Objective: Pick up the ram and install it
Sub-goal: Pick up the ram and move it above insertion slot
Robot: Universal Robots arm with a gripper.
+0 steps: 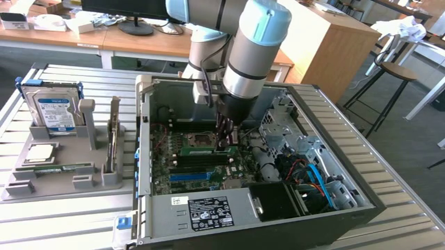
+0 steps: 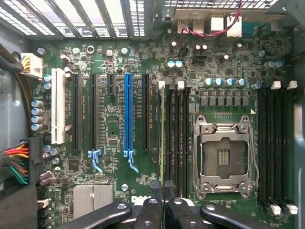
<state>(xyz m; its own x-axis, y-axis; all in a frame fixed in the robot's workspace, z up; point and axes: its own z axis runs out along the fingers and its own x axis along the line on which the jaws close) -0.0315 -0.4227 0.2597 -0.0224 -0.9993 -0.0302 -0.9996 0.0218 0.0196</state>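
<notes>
Robot arm reaching into an open computer case (image 1: pixel 316 229), its gripper (image 1: pixel 228 144) pinching the ram (image 1: pixel 206 151) over the motherboard (image 2: pixel 114 129).

In the exterior view the gripper hangs straight down inside the case, its fingers drawn close together on the ram. The ram is a long green stick lying level just beside the processor socket (image 1: pixel 198 139). In the wrist view the ram (image 2: pixel 162 133) appears edge-on as a thin pale line. It runs from the nipped tips of the gripper (image 2: pixel 162 187) along the bank of black memory slots (image 2: pixel 178 138), between the processor socket (image 2: pixel 224 157) and the blue expansion slot (image 2: pixel 127 114). Whether it is fully seated cannot be told. Outside the case, toward the exterior view's left, a grey holder (image 1: pixel 70 151) carries a hard drive (image 1: pixel 52 107) and a processor chip (image 1: pixel 39 152).
</notes>
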